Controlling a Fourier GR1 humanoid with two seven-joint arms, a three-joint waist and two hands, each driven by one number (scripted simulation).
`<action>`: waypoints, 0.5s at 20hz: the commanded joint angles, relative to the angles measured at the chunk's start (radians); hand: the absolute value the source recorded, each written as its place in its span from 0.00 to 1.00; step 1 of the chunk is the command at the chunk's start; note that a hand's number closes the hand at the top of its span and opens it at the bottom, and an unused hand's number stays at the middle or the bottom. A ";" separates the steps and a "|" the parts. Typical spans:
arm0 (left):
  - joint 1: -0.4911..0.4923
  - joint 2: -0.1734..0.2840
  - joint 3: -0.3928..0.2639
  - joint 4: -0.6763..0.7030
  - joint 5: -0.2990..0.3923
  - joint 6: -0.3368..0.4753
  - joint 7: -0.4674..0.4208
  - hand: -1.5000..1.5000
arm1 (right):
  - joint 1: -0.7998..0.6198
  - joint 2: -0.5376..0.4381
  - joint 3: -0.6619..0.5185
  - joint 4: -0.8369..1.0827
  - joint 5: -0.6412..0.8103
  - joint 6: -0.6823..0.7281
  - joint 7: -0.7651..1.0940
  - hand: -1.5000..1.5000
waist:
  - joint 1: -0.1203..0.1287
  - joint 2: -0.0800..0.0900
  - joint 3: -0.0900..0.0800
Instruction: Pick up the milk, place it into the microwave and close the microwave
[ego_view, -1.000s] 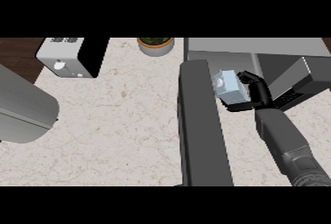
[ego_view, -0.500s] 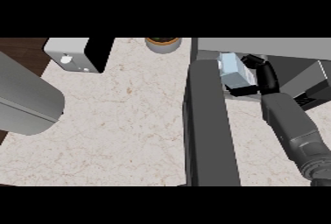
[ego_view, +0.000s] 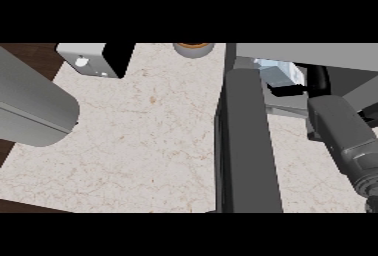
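The milk (ego_view: 279, 71), a small pale blue and white carton, sits just inside the microwave (ego_view: 310, 54) mouth at the upper right, partly hidden under the microwave's grey top. My right hand (ego_view: 317, 81) is curled round the carton, with one black finger (ego_view: 285, 91) showing below it. The microwave door (ego_view: 248, 145) stands open as a long dark slab reaching toward me. A tall grey cylinder shows at the left edge, but my left arm is out of view.
A white and black appliance (ego_view: 92, 58) stands at the counter's back left. A small round brown-topped pot (ego_view: 193, 48) sits at the back middle. The speckled counter (ego_view: 140, 145) spreads left of the door, and dark floor shows past its left edge.
My right hand has carried the milk upward and deeper under the microwave's top. The whole view has shifted, so the door and my right forearm now look larger.
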 joint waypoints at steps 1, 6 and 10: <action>-0.018 0.022 0.015 0.004 0.013 -0.002 0.004 0.00 | -0.024 -0.031 -0.004 0.011 0.004 -0.027 0.031 1.00 | 0.022 0.010 0.001; -0.033 0.032 0.018 0.015 0.022 -0.009 0.002 0.00 | -0.021 -0.041 -0.020 0.012 -0.005 -0.068 0.024 1.00 | 0.037 0.019 0.002; -0.058 0.050 0.020 0.029 0.024 0.008 0.018 0.00 | -0.029 -0.065 -0.022 0.015 -0.003 -0.060 0.026 1.00 | 0.033 0.030 0.004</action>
